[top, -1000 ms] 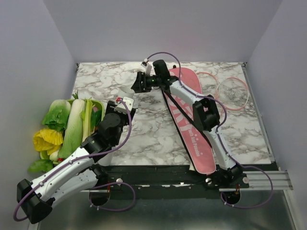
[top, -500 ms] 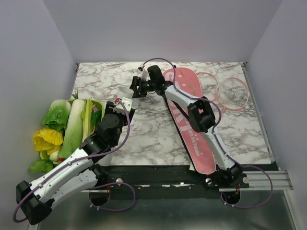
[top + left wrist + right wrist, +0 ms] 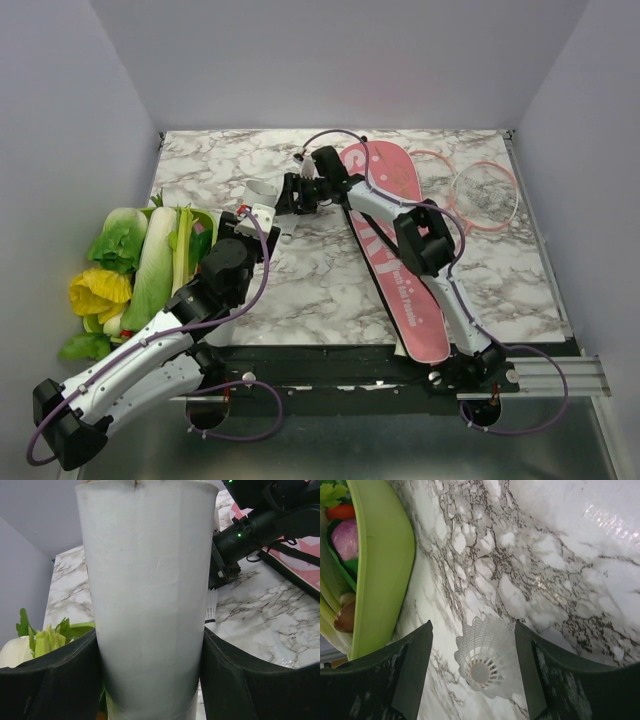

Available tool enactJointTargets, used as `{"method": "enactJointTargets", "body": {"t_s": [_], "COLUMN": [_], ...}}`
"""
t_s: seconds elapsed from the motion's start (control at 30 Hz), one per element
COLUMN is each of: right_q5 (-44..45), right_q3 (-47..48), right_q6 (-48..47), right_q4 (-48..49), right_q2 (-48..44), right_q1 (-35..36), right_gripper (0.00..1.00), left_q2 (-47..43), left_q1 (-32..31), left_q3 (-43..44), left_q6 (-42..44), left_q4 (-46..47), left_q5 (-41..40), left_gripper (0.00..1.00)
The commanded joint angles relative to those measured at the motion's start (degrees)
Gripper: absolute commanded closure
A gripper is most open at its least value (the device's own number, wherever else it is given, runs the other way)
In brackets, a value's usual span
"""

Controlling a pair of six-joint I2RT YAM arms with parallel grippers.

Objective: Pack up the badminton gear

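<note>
Between spread fingers of right hand (image 3: pixel 472 630), shuttlecock (image 3: pixel 485 656) on marble (image 3: pixel 555 575); left hand (image 3: pixel 150 645) clenched round tube (image 3: pixel 147 565)

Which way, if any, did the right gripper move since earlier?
Yes: the right gripper came toward the table's near edge, judged against the pink cover.

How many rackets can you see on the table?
2. One racket lies far right on the table; the other sits between it and the pink cover, partly hidden. Others may be hidden.
</note>
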Motion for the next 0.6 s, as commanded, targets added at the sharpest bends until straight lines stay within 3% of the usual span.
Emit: {"method": "enactJointTargets", "body": {"t_s": [0.0,0.23,0.43,0.57], "right_q5": [2.5,3.5,3.5,2.9], "right_q3": [-4.0,-10.4,-11.9,-12.2], "right_q6": [-4.6,-7.1,-8.4,-8.9], "right_q4": [-3.3,-3.4,-5.7,-6.9], "right_q2": [-6.0,-10.9,-11.7,-11.8], "right_q1": [0.1,0.1,0.1,0.1], "right_gripper": [0.26,0.29,0.39,0.62], "left_q2": [-1.3,-1.5,-2.2,-2.7], "left_q1": [0.1,0.1,0.1,0.1], "left_q3": [-0.2,-0.1,0.0,0.0], "left_q6": [-0.3,-0.6,-0.7,-0.6], "left_q4": [1.9,2.0,1.9,1.9], "left_q5": [-0.7,-0.4,-0.5,-0.4], "left_gripper": [1.00,1.00,1.00,1.00]}}
